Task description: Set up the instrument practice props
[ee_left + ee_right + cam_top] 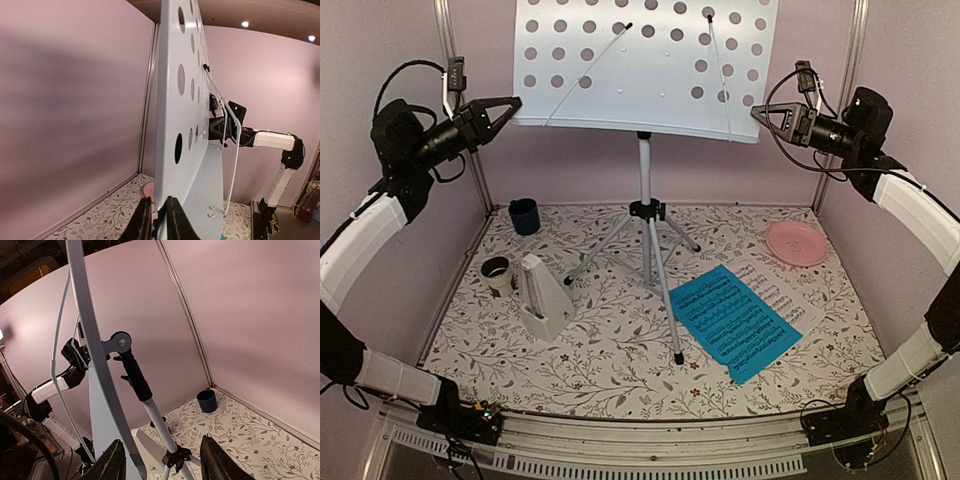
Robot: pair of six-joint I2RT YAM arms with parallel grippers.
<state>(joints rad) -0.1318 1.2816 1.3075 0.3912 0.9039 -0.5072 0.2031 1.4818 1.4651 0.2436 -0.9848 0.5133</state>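
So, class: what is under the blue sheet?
A white sheet, with its right part poking out from under the blue sheet. The rest of it is covered.

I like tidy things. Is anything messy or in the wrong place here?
Yes. The blue sheet and white sheet lie crooked and overlapping on the table, while the music stand holds nothing.
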